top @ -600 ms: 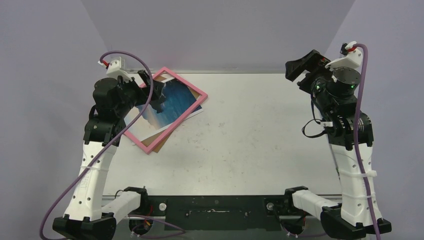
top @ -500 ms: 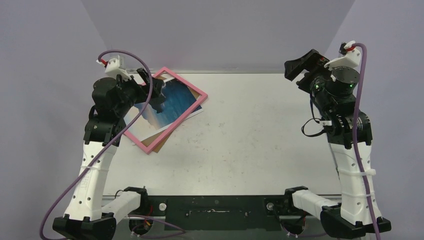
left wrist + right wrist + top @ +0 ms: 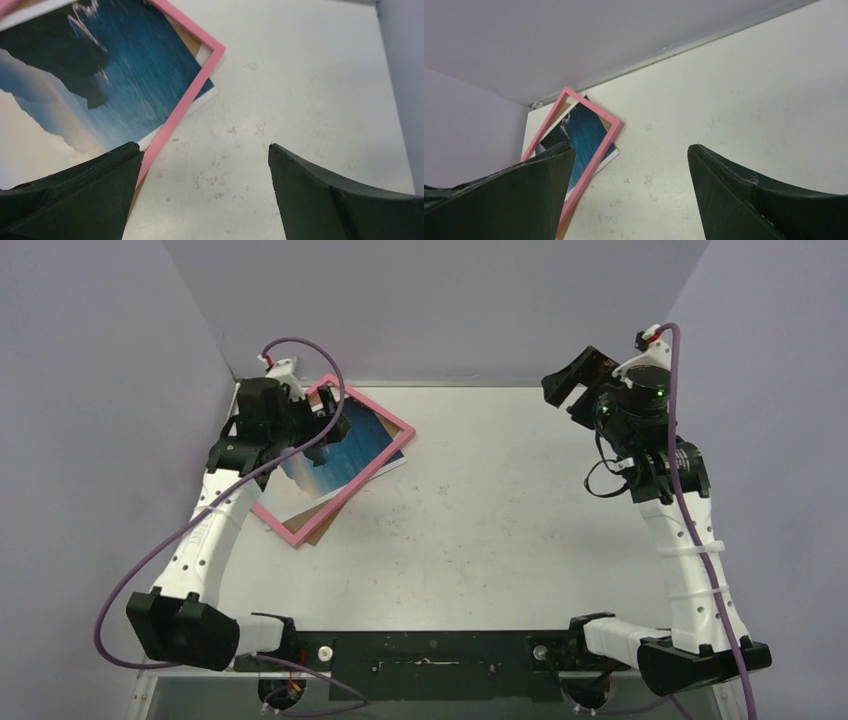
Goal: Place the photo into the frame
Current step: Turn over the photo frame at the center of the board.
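**Left gripper** (image 3: 325, 425): jaws spread wide, nothing between them. It hangs over the far left corner of the table, above the frame's upper part. In the left wrist view (image 3: 202, 150), one finger (image 3: 75, 195) sits over the photo's pale lower edge and the frame's rail. The other finger (image 3: 340, 200) is over bare tabletop. Neither fingertip touches anything.

**Frame** (image 3: 385, 418): thin, pink side up, lying flat and turned diagonally in the far left part of the table. Its right rail (image 3: 185, 107) runs down between the photo and the open tabletop.

**Photo** (image 3: 350, 440): picture side up, showing blue sea, dark cliffs and hazy sky (image 3: 125, 85). It lies under the frame, mostly within the opening but skewed. Its white-bordered corner pokes out past the right rail onto the table.

**Brown board** (image 3: 318, 532): underneath both, showing at the frame's near corner and as a sliver inside the far corner (image 3: 187, 42).

**Table** (image 3: 500, 520): white and scuffed.

**Right gripper** (image 3: 570, 390): raised at the far right, jaws spread wide and holding nothing, well apart from the frame. The right wrist view (image 3: 629, 150) looks across the table to the frame (image 3: 596, 166) and photo (image 3: 584, 130) at the far corner.
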Robot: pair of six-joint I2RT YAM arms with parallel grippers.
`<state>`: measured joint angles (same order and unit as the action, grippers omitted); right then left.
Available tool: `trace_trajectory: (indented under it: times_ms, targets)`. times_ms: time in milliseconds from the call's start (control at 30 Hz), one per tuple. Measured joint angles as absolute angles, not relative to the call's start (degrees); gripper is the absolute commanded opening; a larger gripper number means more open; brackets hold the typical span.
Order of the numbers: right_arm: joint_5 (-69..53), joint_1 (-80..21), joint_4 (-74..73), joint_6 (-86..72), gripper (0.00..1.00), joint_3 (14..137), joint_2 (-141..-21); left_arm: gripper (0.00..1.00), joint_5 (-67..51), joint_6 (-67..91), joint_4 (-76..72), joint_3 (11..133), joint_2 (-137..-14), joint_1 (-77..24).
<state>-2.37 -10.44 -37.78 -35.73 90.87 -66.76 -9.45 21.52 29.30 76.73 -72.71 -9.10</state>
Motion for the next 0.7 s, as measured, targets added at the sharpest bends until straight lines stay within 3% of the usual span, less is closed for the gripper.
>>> trace_trajectory:
  times_ms: [433,700]
  targets:
    - [-6.2,-13.4,-37.1,-42.0,0.79,72.0,-69.4,0.94,-3.6,12.8,33.6,71.7,-84.1,-14.0]
    - [-6.5,-15.4,-37.7,-43.4,0.78,67.1,-70.5,0.92,0.3,9.6,38.9,79.5,-96.0,-13.6]
